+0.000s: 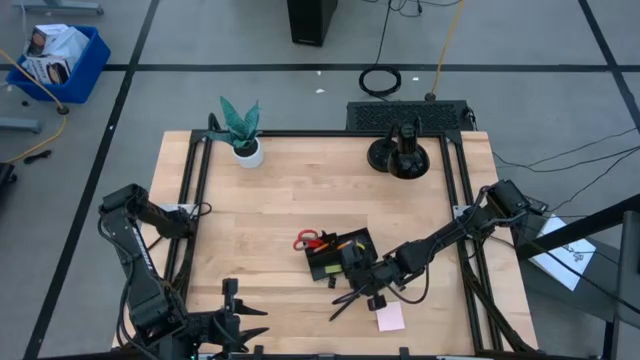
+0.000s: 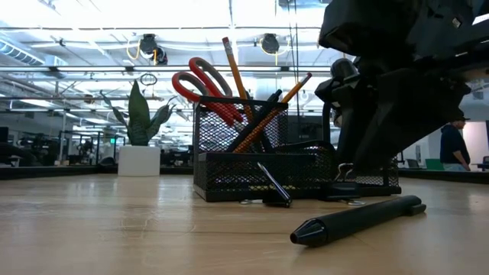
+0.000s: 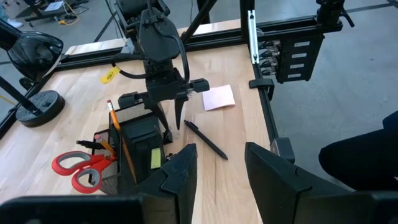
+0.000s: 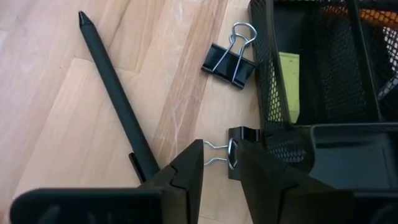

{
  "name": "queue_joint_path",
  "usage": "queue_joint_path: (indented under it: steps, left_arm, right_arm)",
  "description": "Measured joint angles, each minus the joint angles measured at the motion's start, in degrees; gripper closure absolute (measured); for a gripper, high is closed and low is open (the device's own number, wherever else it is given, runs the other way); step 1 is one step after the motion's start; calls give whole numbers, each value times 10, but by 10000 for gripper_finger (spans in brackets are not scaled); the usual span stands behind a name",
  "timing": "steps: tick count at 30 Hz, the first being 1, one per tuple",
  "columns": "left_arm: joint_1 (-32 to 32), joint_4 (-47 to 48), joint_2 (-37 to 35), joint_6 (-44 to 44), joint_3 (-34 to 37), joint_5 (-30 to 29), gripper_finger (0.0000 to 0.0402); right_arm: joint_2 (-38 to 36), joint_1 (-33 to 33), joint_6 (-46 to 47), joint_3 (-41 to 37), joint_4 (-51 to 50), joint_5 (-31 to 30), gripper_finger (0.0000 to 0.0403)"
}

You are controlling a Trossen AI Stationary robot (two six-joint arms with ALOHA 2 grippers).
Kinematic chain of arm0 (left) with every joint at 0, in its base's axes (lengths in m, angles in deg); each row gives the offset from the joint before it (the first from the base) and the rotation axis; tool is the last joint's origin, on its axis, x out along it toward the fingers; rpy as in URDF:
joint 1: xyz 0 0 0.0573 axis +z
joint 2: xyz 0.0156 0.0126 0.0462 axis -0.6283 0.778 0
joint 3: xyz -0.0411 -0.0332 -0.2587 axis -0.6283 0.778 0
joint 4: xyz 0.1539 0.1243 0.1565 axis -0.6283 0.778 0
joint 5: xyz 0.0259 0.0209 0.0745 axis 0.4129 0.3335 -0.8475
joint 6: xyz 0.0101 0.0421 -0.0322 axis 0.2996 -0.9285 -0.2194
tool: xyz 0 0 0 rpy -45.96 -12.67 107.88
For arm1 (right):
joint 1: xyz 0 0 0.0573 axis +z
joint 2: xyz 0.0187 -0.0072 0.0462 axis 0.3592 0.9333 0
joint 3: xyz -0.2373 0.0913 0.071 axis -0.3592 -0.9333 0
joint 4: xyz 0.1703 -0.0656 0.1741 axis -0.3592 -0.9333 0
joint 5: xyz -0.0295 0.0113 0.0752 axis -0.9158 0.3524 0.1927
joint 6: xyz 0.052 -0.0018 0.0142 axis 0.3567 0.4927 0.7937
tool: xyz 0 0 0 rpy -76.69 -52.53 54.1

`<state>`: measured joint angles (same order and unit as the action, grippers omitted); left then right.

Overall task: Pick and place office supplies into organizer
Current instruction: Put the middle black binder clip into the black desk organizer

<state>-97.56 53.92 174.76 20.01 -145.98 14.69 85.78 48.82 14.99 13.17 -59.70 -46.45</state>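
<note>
While the right end effector [image 4: 219,163] hovers with fingers parted around a binder clip's [image 4: 233,148] wire handles, low center in its wrist view, the clip lies against the organizer [image 4: 323,74], left arm parked far off.

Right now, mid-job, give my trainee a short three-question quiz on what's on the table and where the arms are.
1. True or false: the red-handled scissors already stand in the organizer.
2. What do the right gripper fingers straddle? A) a black pen B) a binder clip C) the pink sticky-note pad
3. Fill in: the left gripper waits near the table's front-left corner, its fingers ____.

Key:
1. True.
2. B: the binder clip on the wood beside the organizer's mesh wall; a second clip and a black pen lie nearby.
3. Open, holding nothing.
</note>
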Motion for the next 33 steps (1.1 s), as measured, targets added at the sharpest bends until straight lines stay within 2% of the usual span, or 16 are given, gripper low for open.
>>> queue_joint_path:
  steps: [8, 23, 33]
  left_arm:
    - [0, -1, 0, 0, 0, 0, 261]
    - [0, -3, 0, 0, 0, 0, 261]
    - [0, -2, 0, 0, 0, 0, 261]
  right_arm:
    - [13, 0, 2, 0, 11, 1, 319]
    - [14, 1, -6, 1, 14, 1, 396]
    - [14, 10, -6, 1, 15, 0, 402]
